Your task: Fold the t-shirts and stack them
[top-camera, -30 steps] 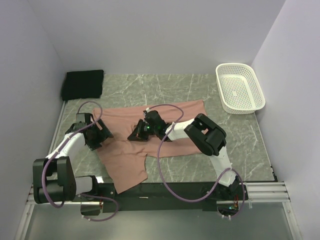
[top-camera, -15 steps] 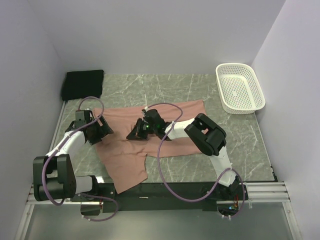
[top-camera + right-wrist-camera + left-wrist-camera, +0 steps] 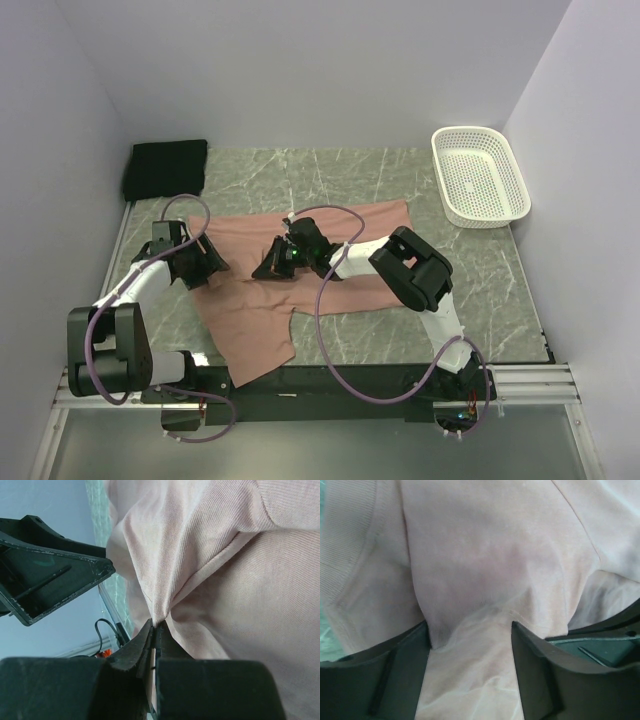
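Note:
The salmon-pink t-shirt (image 3: 340,262) lies spread and rumpled on the marble table, one part hanging toward the near edge. My right gripper (image 3: 271,268) is low over the shirt's middle-left; in the right wrist view (image 3: 155,624) it is shut on a pinched fold of the pink t-shirt (image 3: 210,555). My left gripper (image 3: 207,262) is at the shirt's left edge. In the left wrist view (image 3: 470,628) its jaws stand wide apart with pink cloth (image 3: 480,555) bunched between them. The black folded t-shirt (image 3: 165,168) lies at the far left corner.
A white mesh basket (image 3: 480,175) stands at the far right against the wall. Walls close in the table on the left, back and right. The left gripper's open finger (image 3: 50,565) shows close beside the right gripper.
My left gripper has shifted slightly away from me, onto the shirt's left edge. My right gripper stays put, still pinching the fold.

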`<state>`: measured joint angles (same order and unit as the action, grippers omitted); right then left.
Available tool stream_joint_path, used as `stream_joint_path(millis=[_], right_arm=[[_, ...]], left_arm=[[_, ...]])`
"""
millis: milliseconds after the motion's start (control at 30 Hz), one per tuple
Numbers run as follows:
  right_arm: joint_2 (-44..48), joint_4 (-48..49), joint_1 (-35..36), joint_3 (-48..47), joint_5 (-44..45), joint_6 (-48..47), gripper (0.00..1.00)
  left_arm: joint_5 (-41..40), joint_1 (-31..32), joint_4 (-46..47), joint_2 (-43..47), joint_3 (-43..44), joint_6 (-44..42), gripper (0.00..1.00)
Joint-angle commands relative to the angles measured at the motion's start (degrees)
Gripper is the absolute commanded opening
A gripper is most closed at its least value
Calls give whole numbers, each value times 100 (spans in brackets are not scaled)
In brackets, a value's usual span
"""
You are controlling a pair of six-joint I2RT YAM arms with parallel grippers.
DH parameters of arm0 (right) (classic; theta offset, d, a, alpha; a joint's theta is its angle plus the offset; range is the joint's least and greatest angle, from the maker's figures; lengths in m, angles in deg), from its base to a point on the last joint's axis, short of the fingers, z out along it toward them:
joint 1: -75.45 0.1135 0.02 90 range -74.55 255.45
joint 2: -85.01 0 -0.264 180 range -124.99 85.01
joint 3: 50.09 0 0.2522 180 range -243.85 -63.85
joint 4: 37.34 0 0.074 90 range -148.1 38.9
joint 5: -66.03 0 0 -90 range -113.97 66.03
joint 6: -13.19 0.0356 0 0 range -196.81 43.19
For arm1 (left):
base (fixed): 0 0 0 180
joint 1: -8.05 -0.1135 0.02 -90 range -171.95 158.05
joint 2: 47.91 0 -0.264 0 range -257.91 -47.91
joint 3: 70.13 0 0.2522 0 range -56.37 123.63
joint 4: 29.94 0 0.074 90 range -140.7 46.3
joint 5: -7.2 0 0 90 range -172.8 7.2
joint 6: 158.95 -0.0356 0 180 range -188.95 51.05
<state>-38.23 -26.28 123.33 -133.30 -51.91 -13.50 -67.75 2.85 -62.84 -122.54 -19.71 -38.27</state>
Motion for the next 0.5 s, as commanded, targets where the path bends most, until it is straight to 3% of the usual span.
stream_joint_path(millis=[0, 200, 467], right_arm=[[177, 111, 20, -200, -71, -108, 0], [221, 146, 20, -183, -115, -82, 0], [274, 146, 11, -157, -124, -126, 0]], left_arm=[[288, -17, -89, 115, 174, 26, 66], [51, -17, -266, 615, 60, 492, 59], [-160, -17, -108, 687, -291, 799, 59]])
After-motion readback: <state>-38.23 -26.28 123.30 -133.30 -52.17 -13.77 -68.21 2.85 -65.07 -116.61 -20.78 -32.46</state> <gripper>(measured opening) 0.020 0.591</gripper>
